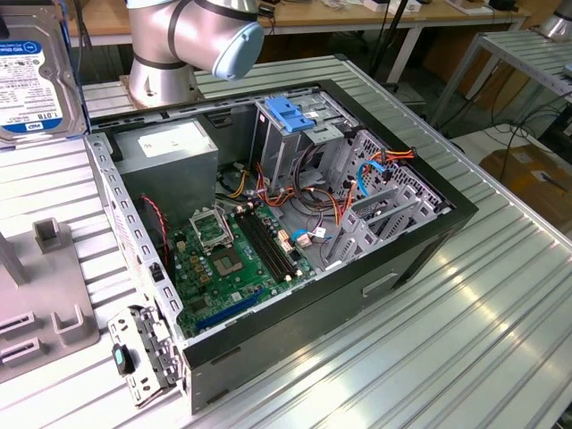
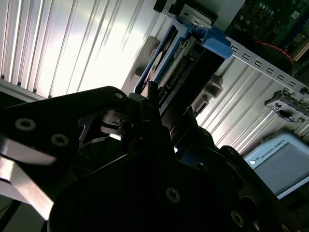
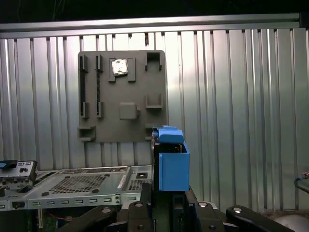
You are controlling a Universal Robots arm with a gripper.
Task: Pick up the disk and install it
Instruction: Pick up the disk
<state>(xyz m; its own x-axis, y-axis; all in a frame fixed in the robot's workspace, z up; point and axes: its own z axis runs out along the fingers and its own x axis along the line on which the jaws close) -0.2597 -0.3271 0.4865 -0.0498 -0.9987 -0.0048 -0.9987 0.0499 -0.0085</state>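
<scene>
Gripper [image 3: 165,198] clamped on disk [image 3: 172,166] edges; disk w/ blue rails held clear of grey fixture [image 3: 120,96].

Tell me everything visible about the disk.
The disk is a flat metal drive with a blue-and-white label and blue plastic side rails. It hangs clear of the ribbed table, seen edge-on in the first wrist view, clamped in the gripper, at the exterior view's left of the open computer case.
</scene>
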